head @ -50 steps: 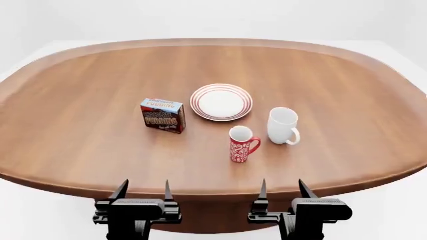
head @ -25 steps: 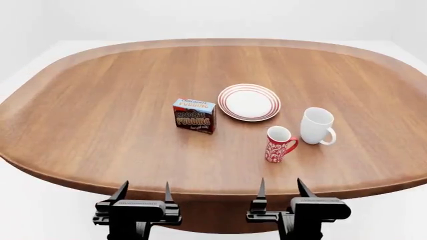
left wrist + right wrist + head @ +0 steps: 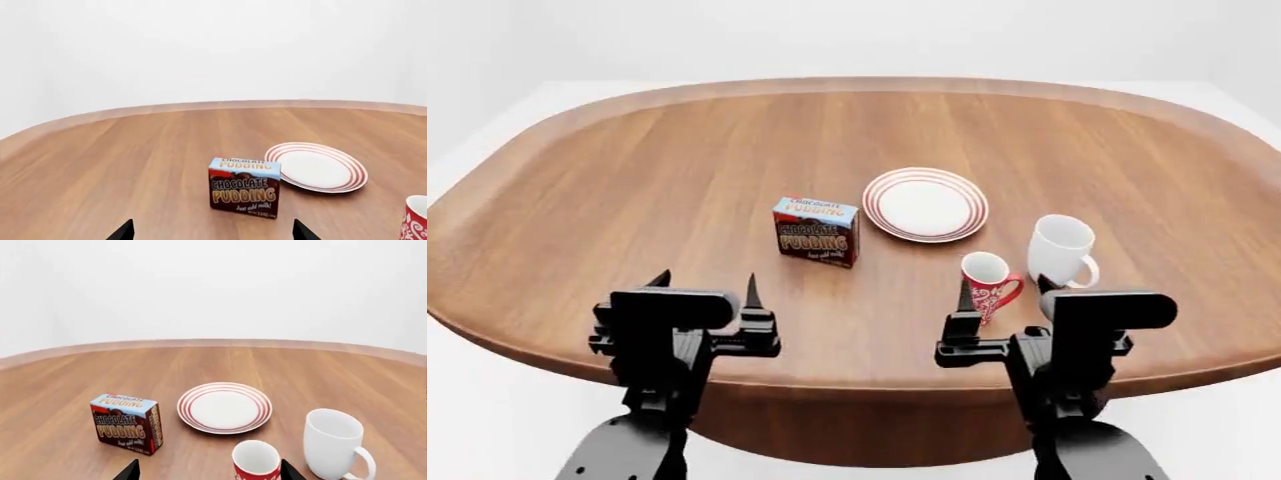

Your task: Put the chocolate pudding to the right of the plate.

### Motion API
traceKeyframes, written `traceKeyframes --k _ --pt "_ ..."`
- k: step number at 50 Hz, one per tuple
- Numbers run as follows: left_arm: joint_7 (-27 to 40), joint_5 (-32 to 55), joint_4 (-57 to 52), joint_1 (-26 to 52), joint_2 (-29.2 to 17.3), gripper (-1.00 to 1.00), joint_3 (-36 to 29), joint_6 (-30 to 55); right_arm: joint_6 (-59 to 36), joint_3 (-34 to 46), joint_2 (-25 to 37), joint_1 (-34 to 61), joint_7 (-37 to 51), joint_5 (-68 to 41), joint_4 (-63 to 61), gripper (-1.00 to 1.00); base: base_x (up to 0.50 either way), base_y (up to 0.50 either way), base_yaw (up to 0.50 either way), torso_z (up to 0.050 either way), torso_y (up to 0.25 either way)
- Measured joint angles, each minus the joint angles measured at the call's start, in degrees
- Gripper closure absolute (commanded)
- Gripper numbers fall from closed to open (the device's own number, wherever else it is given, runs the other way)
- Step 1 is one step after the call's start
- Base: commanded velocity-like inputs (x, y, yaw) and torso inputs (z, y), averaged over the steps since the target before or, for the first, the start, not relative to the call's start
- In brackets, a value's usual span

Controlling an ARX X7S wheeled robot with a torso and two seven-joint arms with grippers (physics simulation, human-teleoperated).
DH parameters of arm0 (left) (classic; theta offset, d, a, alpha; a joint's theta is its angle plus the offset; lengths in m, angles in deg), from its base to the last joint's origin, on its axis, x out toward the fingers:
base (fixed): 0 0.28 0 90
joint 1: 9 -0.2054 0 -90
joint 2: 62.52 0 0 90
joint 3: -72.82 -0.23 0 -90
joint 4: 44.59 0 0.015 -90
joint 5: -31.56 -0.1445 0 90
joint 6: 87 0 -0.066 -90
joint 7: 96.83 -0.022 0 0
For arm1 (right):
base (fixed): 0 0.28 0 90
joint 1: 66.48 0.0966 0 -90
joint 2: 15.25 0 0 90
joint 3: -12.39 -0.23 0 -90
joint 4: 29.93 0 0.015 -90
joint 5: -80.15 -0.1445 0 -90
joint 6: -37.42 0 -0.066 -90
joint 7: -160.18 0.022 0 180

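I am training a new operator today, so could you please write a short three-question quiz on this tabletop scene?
1. True or false: the chocolate pudding already stands to the right of the plate.
2. Which thing stands nearest the right claw? A) the plate B) the red patterned mug C) the chocolate pudding
3. Fill in: the left claw holds ____.

Key
1. False: in the head view the box stands upright at the plate's left, close to its rim.
2. B: the red mug, with the white mug just beyond it.
3. Nothing: both claws are open and hover over the near edge of the table.
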Motion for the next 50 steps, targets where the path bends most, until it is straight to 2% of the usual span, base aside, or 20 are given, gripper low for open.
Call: traceKeyframes --k 16,50 --pt "0.3 2.2 -4.1 3.6 -1.0 -1.0 0.3 7.1 -8.7 -0.5 2.0 3.7 0.5 -2.7 -6.3 -1.0 0.48 0.0 0.0 0.0 0.0" --pt "1.0 3.6 -3.5 4.0 -1.9 -1.0 -0.4 6.7 -7.8 0.2 2.9 3.5 0.5 -3.8 -5.3 -1.0 0.5 0.0 0.0 0.0 0.0"
